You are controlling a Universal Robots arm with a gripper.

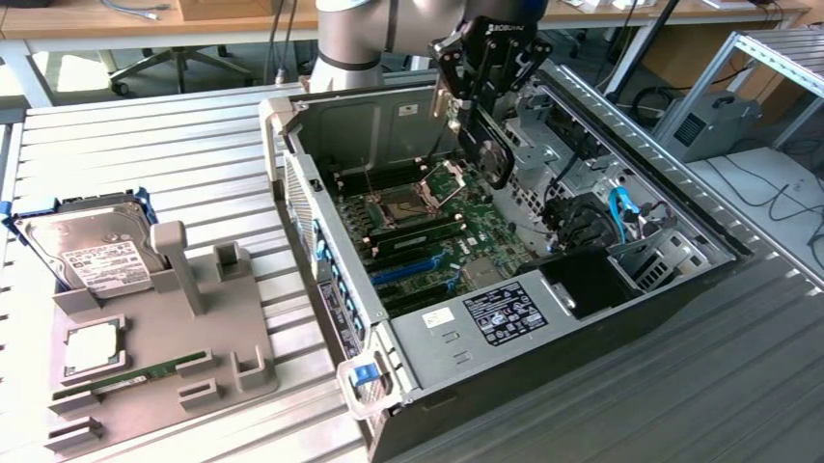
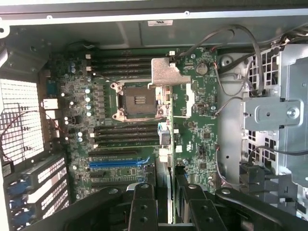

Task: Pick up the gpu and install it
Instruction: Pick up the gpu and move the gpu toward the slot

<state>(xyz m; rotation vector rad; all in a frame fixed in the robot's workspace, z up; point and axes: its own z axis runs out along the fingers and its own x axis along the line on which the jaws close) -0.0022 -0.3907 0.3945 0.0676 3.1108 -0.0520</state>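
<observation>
a robot arm's gripper is clamped on the gpu, which hangs edge-on over the open computer case on a slatted metal table. the card is above the motherboard, close to the open cpu socket, and is not seated in any slot. in the wrist view it runs as a thin line away from the gripper between the two black fingers, with its silver end bracket at the far end, over the board beside the socket.

little writing can be read. a black label with white print sits on the grey cover at the near end of the case, next to a small white sticker. another white sticker is on the inner case wall. the text on all three is too small to make out.

inside the case are the green motherboard, a blue slot near the grilled end, metal drive cages and a blue cable. at the exterior view's left, well apart from the case, a grey holder carries a hard drive with a white label standing on edge, a small silver square part and a narrow green memory stick lying flat.
</observation>
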